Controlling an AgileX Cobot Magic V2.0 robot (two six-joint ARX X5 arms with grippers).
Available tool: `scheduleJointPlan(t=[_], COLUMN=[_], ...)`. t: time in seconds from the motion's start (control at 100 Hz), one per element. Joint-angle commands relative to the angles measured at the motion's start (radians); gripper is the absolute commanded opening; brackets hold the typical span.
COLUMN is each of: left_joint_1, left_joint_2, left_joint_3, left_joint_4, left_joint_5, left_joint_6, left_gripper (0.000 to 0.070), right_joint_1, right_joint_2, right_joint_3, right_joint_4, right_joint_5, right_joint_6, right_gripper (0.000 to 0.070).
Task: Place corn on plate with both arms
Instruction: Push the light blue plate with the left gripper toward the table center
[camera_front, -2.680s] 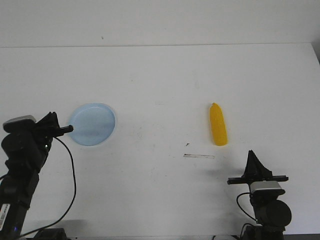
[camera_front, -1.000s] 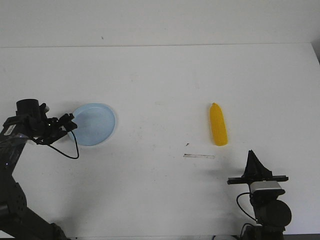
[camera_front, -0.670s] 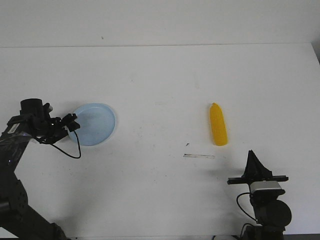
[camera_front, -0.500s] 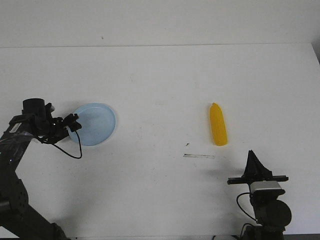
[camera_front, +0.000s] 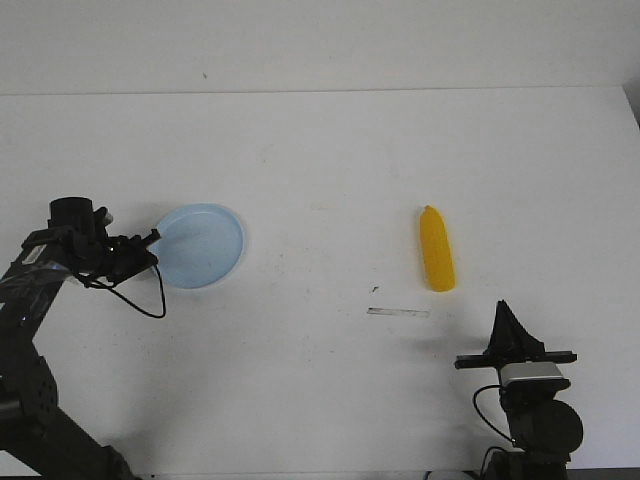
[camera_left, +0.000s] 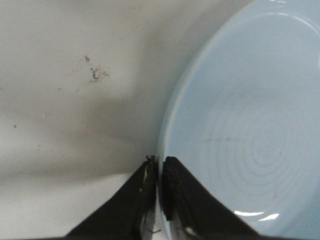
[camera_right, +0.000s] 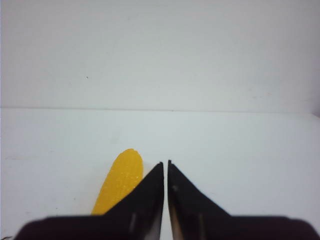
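The pale blue plate (camera_front: 205, 245) lies on the white table at the left. My left gripper (camera_front: 152, 252) is at its left rim; in the left wrist view the gripper (camera_left: 159, 160) is shut on the rim of the plate (camera_left: 240, 125), one finger inside and one outside. The yellow-orange corn (camera_front: 435, 250) lies on the table at the right, tapered end pointing away. My right gripper (camera_front: 503, 310) is shut and empty, below the corn near the table's front edge. In the right wrist view the corn (camera_right: 120, 180) lies just beside the shut gripper (camera_right: 165, 162).
A thin dark strip (camera_front: 398, 312) lies on the table between the plate and the corn, nearer the corn. The left arm's black cable (camera_front: 140, 300) loops down beside the plate. The table's far edge meets a white wall.
My left arm swung in and closed on the plate's left rim. In the last half second the plate slid a little to the right with the gripper. The right arm and corn have not moved.
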Motion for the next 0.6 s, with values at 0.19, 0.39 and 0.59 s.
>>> scheduleJointPlan(t=[0.19,0.39,0.59], left_joint_1=[-0.066,-0.181,-0.335], left_joint_2=[-0.015,-0.048,-0.049], left_joint_3=[0.016,0.016,0.016], left_joint_4=[0.006,0.006,0.036], left_joint_5=[0.08,0.084,0.083], left_joint_6=[-0.044,-0.058,-0.085], left_gripper=[0.0,0.0,0.0], right_joint_1=[0.001,0.001,0.001], right_joint_2=[0.002,0.002,0.002], right_joint_3=[-0.001,-0.001,-0.001], right_joint_4=[0.013,0.013,0.013], right_joint_5=[-0.001,-0.001,0.0], right_joint_6=[0.013,0.013,0.013], right_gripper=[0.0015,0.0014,0.0014])
